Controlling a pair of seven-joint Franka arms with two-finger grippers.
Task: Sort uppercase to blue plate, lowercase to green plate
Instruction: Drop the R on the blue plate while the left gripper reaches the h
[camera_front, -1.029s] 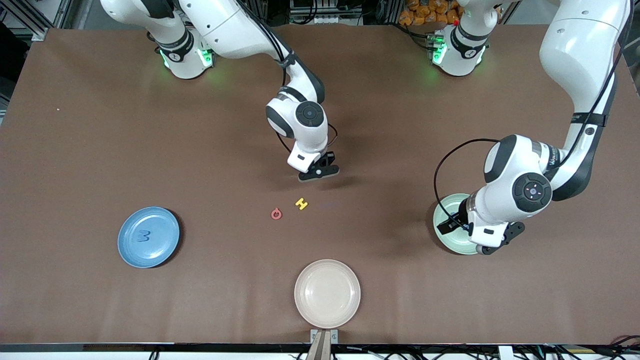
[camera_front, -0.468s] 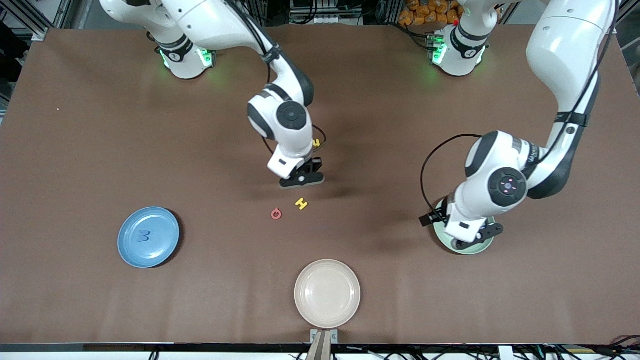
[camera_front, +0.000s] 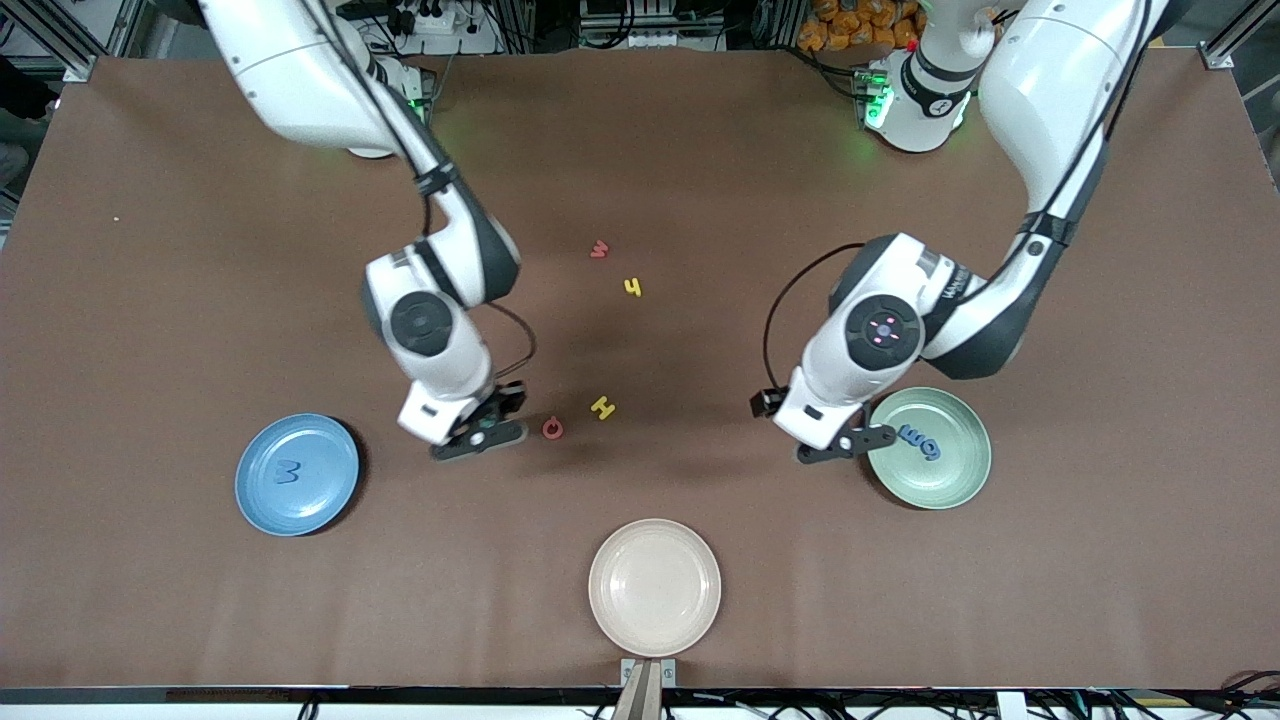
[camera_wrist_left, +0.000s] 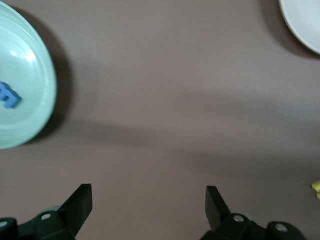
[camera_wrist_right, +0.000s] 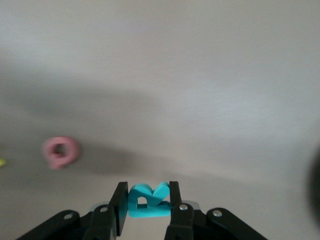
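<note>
Cream plate (camera_front: 654, 587) sits nearest the camera. Next, blue plate (camera_front: 297, 474) with the M (camera_front: 288, 470) on it, and green plate (camera_front: 929, 447) holding two blue letters (camera_front: 919, 441). Right gripper (camera_wrist_right: 145, 202), clamped on the teal R (camera_wrist_right: 146, 200), hangs over the table beside the red Q (camera_front: 552, 428). Left gripper (camera_wrist_left: 149, 210), jaws wide and empty, hovers beside the green plate. Yellow H (camera_front: 602, 407) next, then yellow h (camera_front: 632, 288), red m (camera_front: 599, 250) farthest.

Cut off at frame edges — the pale mint-green plate (camera_wrist_left: 22, 75) and the blue foam letter (camera_wrist_left: 9, 95) on it; a cream plate (camera_wrist_left: 302, 22) too.
</note>
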